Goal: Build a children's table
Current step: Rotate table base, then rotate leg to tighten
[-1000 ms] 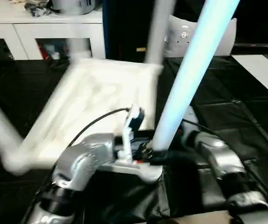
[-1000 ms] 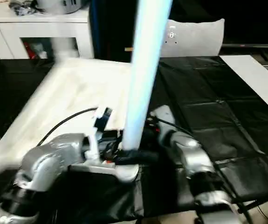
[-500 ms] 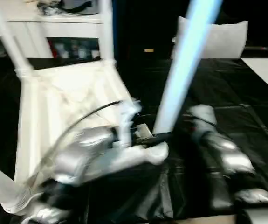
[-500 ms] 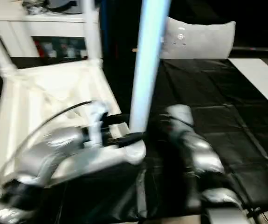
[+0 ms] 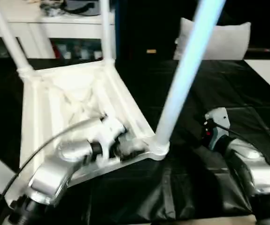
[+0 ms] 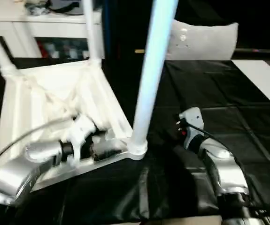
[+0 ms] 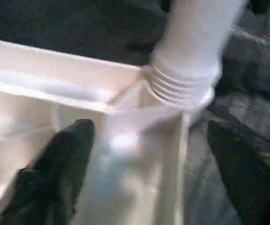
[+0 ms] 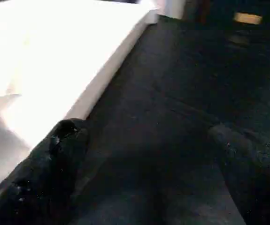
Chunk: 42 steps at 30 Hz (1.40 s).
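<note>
My left claw (image 7: pixel 144 154) stood wide astride the upturned tabletop's (image 5: pixel 69 93) corner socket, where a leg (image 5: pixel 184 75) rose. My right claw (image 8: pixel 149 154) gaped wide, beside the tabletop's edge.

Left arm reaches forward, left gripper (image 7: pixel 144 140) fingers spread wide apart. Right arm bent off to the right, right gripper (image 8: pixel 149 136) fingers also wide apart, holding nothing.
</note>
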Available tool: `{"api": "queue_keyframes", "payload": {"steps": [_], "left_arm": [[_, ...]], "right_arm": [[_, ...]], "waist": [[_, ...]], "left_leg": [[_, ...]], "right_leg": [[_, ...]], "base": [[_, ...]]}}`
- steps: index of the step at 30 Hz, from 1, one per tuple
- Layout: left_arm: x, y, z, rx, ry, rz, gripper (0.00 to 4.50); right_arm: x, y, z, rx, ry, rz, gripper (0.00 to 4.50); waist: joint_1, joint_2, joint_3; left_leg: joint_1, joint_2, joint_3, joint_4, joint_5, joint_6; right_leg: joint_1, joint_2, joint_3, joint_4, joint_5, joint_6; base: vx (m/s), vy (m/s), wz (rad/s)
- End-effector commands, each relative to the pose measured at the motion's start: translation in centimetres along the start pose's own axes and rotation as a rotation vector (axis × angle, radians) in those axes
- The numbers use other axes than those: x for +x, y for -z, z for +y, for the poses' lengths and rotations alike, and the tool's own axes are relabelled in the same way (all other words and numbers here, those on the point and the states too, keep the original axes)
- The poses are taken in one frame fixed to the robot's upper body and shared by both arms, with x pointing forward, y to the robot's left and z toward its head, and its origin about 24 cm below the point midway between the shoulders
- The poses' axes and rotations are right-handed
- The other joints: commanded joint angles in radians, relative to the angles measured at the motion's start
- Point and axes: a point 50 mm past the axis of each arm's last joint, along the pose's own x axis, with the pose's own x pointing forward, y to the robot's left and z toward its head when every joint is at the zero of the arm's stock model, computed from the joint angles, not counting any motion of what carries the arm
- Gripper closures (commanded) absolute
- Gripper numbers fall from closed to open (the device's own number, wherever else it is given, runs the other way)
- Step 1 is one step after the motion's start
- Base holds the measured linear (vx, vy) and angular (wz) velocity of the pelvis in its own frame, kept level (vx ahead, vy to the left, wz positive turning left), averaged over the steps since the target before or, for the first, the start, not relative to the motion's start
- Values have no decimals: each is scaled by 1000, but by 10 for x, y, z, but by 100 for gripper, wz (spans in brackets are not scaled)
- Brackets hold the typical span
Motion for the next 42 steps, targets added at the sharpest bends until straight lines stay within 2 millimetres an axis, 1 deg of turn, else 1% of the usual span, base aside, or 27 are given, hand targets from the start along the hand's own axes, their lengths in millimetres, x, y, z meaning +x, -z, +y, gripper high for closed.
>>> {"api": "queue_keyframes", "payload": {"steps": [1, 2, 3, 4, 5, 6, 11, 12, 13, 14, 15, 16, 17, 19, 20, 22, 23, 24, 26, 29, 31, 33, 34, 37, 39, 41, 42], "left_arm": [[-1, -2, -4, 7, -29, 13, 74], [0, -3, -6, -2, -28, 5, 86], [-1, -4, -9, -18, -19, 8, 86], [-2, -3, -10, -21, -13, 22, 92], [-2, -3, -10, -20, -12, 24, 92], [-3, -2, -12, -11, -5, 49, 119], [0, -3, -16, 11, 0, 64, 126], [1, -2, -16, 20, -3, 73, 146], [2, -1, -16, 29, -7, 85, 146], [3, -1, -16, 34, -7, 92, 167], [4, 1, -16, 45, -5, 107, 167], [4, 1, -15, 49, -3, 116, 177], [5, 3, -15, 50, -2, 130, 177], [5, 4, -15, 48, -1, 136, 198], [5, 5, -14, 46, -6, 143, 210], [5, 6, -13, 48, -10, 148, 224], [5, 6, -12, 50, -11, 153, 244], [6, 8, -12, 65, -6, 168, 254], [6, 8, -11, 72, -1, 172, 264], [7, 9, -9, 82, 12, 182, 300], [8, 10, -9, 92, 23, 190, 307], [8, 10, -7, 102, 27, 201, 332], [8, 10, -7, 102, 27, 201, 342], [9, 12, -5, 112, 26, 211, 346], [10, 13, -2, 122, 25, 216, 376], [10, 13, -2, 123, 25, 216, 386], [11, 13, 1, 143, 29, 214, 386]], "right_arm": [[-11, -3, 5, -23, -49, 37, 0], [-14, -3, 7, -27, -53, 46, 0], [-18, -5, 10, -28, -54, 53, 0], [-19, -5, 11, -25, -54, 56, 0], [-19, -5, 11, -25, -55, 57, 0], [-23, -6, 14, -25, -60, 68, 0], [-31, -8, 25, -53, -141, 79, 0], [-33, -8, 28, -55, -166, 85, 0], [-35, -8, 30, -53, -193, 92, 0], [-36, -9, 32, -54, -208, 96, 0], [-40, -9, 35, -57, -250, 110, 0], [-42, -10, 36, -59, -271, 119, 0], [-44, -11, 38, -61, -295, 127, 0], [-46, -11, 38, -58, -311, 134, 0], [-48, -12, 40, -51, -338, 144, 0], [-51, -13, 41, -47, -358, 151, 0], [-52, -13, 42, -44, -372, 157, 0], [-55, -13, 43, -43, -399, 174, 0], [-56, -13, 41, -48, -391, 181, 0], [-55, -14, 40, -48, -384, 181, 0], [-55, -14, 41, -45, -391, 184, 0], [-56, -13, 43, -31, -413, 195, 0], [-56, -13, 43, -31, -413, 195, 0], [-59, -12, 44, -26, -438, 213, 0], [-59, -13, 43, -18, -443, 216, 0], [-60, -13, 43, -17, -444, 216, 0], [-58, -13, 41, -27, -430, 204, 0]], "waist": [[2, -3, -56], [7, -4, -56], [8, -3, -55], [9, -4, -57], [8, -5, -57], [5, -4, -54], [1, -6, -52], [1, -5, -52], [0, -2, -53], [-1, -3, -52], [0, 4, -50], [-1, 0, -51], [-1, 2, -52], [0, 1, -52], [0, 3, -51], [0, 1, -52], [1, 5, -52], [0, 3, -54], [1, 3, -54], [1, 6, -55], [0, 6, -55], [1, 6, -55], [2, 11, -55], [2, 9, -56], [1, 9, -56], [1, 10, -55], [1, 6, -55]], "left_leg": [[-5, 29, -7, -73, -226, 55], [-4, 29, -8, -73, -222, 54], [-7, 29, -9, -74, -221, 53], [-6, 28, -9, -74, -217, 52], [-9, 28, -11, -75, -218, 52], [-9, 26, -12, -74, -230, 51], [-7, 20, -13, -70, -262, 53], [-9, 19, -15, -70, -260, 53], [-8, 19, -16, -70, -261, 53], [-7, 20, -15, -70, -264, 55], [-5, 19, -16, -69, -276, 57], [-8, 18, -17, -69, -281, 59], [-8, 17, -17, -69, -279, 60], [-10, 17, -18, -68, -275, 62], [-10, 16, -18, -67, -276, 60], [-11, 17, -18, -67, -275, 61], [-10, 17, -19, -66, -276, 61], [-12, 18, -20, -67, -273, 63], [-14, 17, -21, -67, -268, 65], [-11, 16, -20, -65, -273, 63], [-11, 17, -21, -66, -278, 61], [-12, 17, -21, -66, -276, 62], [-11, 16, -21, -66, -277, 62], [-12, 16, -21, -65, -276, 62], [-12, 16, -22, -66, -276, 63], [-10, 16, -22, -65, -283, 63], [-11, 15, -22, -65, -282, 63]], "right_leg": [[50, -52, 49, -86, -486, -77], [51, -53, 50, -87, -493, -65], [51, -53, 49, -89, -505, -56], [51, -52, 49, -89, -503, -52], [51, -52, 47, -89, -505, -49], [49, -53, 44, -94, -529, -39], [43, -51, 37, -109, -599, 8], [45, -52, 36, -111, -602, 13], [43, -51, 36, -111, -599, 17], [42, -49, 35, -113, -600, 19], [41, -48, 35, -115, -603, 23], [43, -47, 33, -117, -608, 27], [44, -47, 32, -117, -605, 28], [43, -48, 32, -117, -601, 28], [44, -48, 29, -119, -609, 28], [44, -49, 29, -119, -605, 28], [44, -49, 28, -118, -605, 27], [45, -48, 27, -118, -594, 25], [47, -48, 29, -116, -588, 26], [43, -50, 26, -121, -606, 26], [44, -50, 26, -120, -605, 25], [45, -51, 26, -120, -602, 23], [45, -51, 25, -120, -604, 24], [46, -50, 24, -121, -602, 29], [46, -49, 23, -122, -600, 29], [44, -50, 22, -124, -609, 29], [44, -52, 21, -125, -616, 31]], "base": [[0, 0, 0], [0, 0, 0], [0, 0, 0], [0, 0, 0], [0, 0, 0], [0, 0, 0], [0, 0, 0], [0, 0, 0], [0, 0, 0], [0, 0, 0], [0, 0, 0], [0, 0, 0], [0, 0, 0], [0, 0, 0], [0, 0, 0], [0, 0, 0], [0, 0, 0], [0, 0, 0], [0, 0, 0], [0, 0, 0], [0, 0, 0], [0, 0, 0], [0, 0, 0], [0, 0, 0], [0, 0, 0], [0, 0, 0], [0, 0, 0]]}}
